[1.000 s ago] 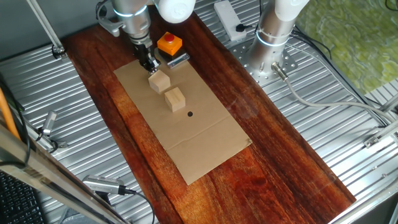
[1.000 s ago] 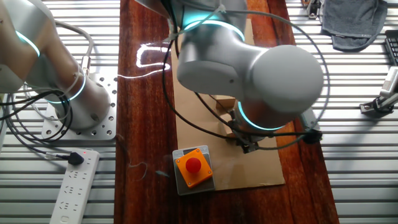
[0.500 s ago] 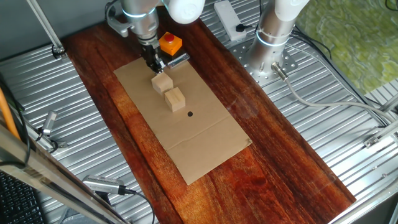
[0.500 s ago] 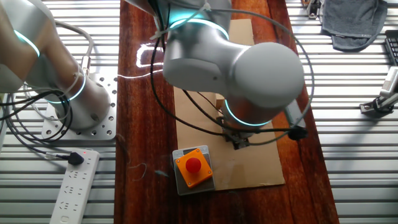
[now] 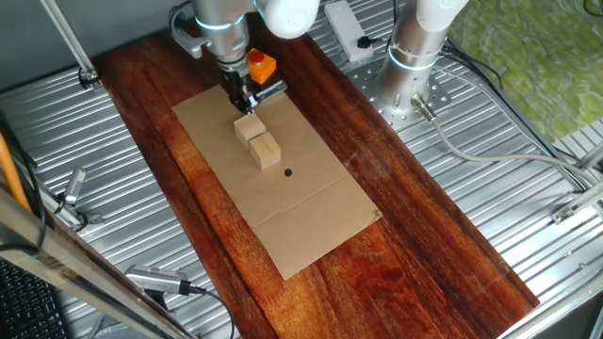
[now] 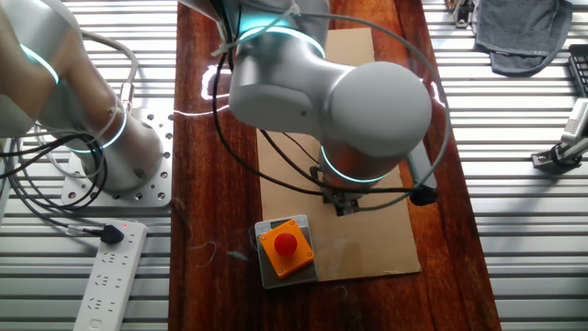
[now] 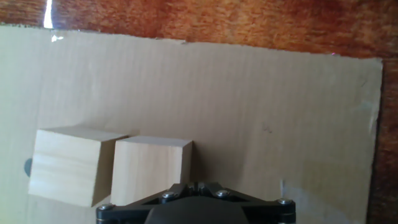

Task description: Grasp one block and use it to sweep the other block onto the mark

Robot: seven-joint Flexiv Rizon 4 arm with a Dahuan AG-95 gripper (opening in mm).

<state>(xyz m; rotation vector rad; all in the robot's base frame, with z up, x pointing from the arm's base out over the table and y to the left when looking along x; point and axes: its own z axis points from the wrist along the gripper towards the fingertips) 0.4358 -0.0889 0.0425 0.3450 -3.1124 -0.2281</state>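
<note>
Two pale wooden blocks lie side by side on a cardboard sheet [image 5: 311, 212], touching or nearly so: the back one [image 5: 250, 127] and the front one [image 5: 265, 150]. The mark [image 5: 287, 172], a tiny black dot, sits just past the front block. My gripper [image 5: 241, 97] hangs just behind the back block, fingers together and holding nothing. In the hand view both blocks [image 7: 150, 169] [image 7: 69, 164] lie ahead and to the left of my gripper [image 7: 198, 186]. A dark spot at the far block's left edge may be the mark. In the other fixed view the arm hides the blocks.
An orange box with a red button [image 5: 257, 64] stands right behind the gripper, also seen in the other fixed view [image 6: 285, 246]. A small grey base [image 5: 270, 90] lies under it. The cardboard rests on a dark wooden board [image 5: 405, 235] flanked by ribbed metal.
The gripper has moved to the right, toward the orange box. The back block has slid slightly toward the front block, closing the gap between them.
</note>
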